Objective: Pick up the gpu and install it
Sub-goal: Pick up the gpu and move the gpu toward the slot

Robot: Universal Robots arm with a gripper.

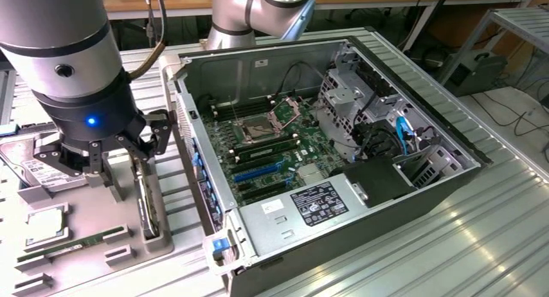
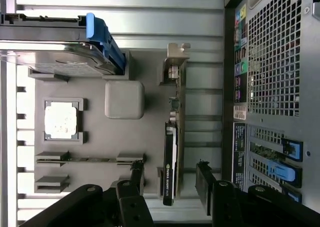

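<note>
The gpu (image 1: 148,204) stands on its long edge in a slot of the grey parts tray (image 1: 86,210), to the exterior view's left of the open computer case (image 1: 343,136). It is a thin black card (image 2: 171,152) with a silvery bracket (image 2: 175,62) at one end. My gripper (image 1: 135,165) hangs just over it, open. In the wrist view my gripper (image 2: 170,179) straddles the card's end, with one black finger (image 2: 137,174) on each side and a gap between each finger and the card.
The tray (image 2: 150,132) also holds a silver hard drive (image 1: 38,165), a square processor (image 1: 43,223) and a green memory stick (image 1: 73,245). Inside the case lie the motherboard with blue slots (image 1: 257,171) and a power supply (image 1: 317,204). The case's perforated rear panel (image 2: 275,62) is close beside the card.
</note>
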